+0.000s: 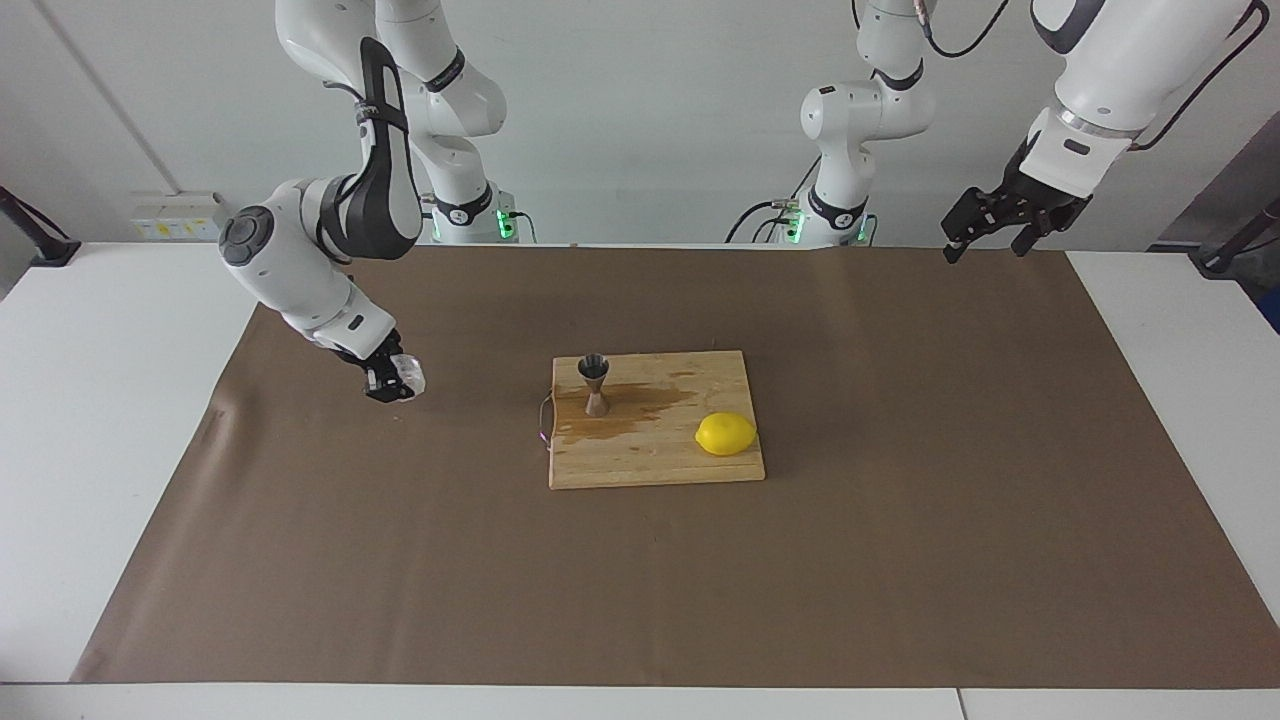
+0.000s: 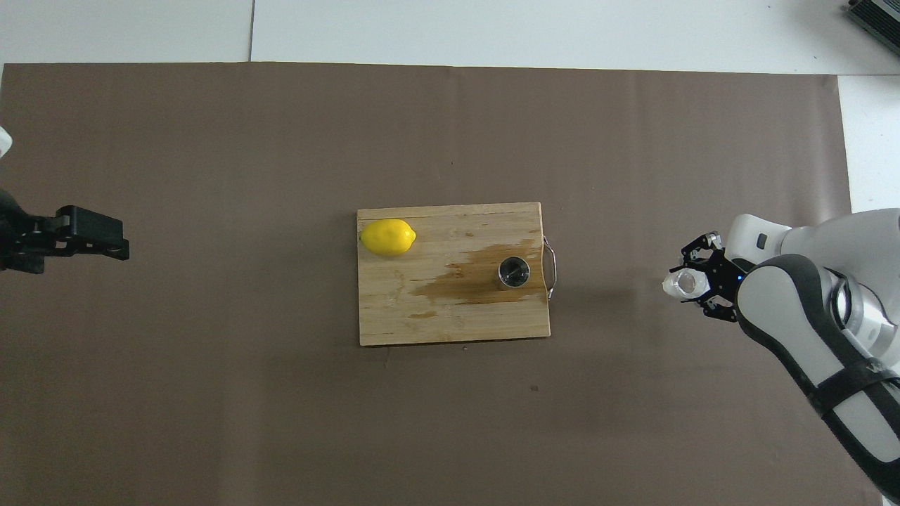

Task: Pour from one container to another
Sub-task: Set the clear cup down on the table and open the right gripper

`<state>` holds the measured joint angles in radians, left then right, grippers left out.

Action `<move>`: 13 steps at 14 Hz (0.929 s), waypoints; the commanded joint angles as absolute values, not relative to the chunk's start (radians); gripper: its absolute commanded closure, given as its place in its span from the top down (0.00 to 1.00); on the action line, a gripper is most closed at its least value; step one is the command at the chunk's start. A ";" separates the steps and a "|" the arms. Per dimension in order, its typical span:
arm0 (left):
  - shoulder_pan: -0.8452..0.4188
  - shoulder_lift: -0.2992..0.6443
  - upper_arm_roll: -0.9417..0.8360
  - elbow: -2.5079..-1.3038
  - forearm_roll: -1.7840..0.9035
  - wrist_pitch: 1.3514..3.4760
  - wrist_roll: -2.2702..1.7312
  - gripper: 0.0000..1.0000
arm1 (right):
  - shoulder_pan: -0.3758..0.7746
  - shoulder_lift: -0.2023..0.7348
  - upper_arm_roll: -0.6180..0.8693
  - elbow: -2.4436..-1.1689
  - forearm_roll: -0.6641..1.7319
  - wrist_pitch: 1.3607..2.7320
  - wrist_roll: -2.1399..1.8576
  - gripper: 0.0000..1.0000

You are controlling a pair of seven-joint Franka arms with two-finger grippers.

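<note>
The clear glass cup [image 1: 408, 374] [image 2: 682, 283] is held in my right gripper [image 1: 392, 384] [image 2: 696, 287], which is shut on it, low over the brown mat between the cutting board and the right arm's end of the table. The steel jigger [image 1: 595, 384] [image 2: 514, 272] stands upright on the wooden cutting board [image 1: 660, 465] [image 2: 422, 330], at the handle end nearest that gripper. A dark wet stain spreads over the board around the jigger. My left gripper [image 1: 985, 238] [image 2: 91, 235] waits open, raised over the mat at the left arm's end.
A yellow lemon [image 1: 726, 434] [image 2: 388, 237] lies on the board at the end toward the left arm. The brown mat [image 1: 900, 560] covers most of the white table. The board's wire handle [image 1: 543, 420] sticks out toward the right arm's end.
</note>
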<state>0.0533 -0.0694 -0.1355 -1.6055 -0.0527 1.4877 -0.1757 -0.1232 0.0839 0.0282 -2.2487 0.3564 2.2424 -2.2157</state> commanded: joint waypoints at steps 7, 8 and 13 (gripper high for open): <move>0.058 -0.092 -0.135 -1.626 -0.058 1.479 -0.179 1.00 | -0.146 0.046 0.038 -2.378 0.430 2.375 -2.316 1.00; 0.058 -0.092 -0.135 -1.626 -0.058 1.479 -0.179 1.00 | -0.147 0.045 0.038 -2.378 0.430 2.372 -2.312 1.00; 0.058 -0.092 -0.135 -1.626 -0.058 1.479 -0.179 1.00 | -0.167 0.048 0.037 -2.318 0.430 2.307 -2.312 1.00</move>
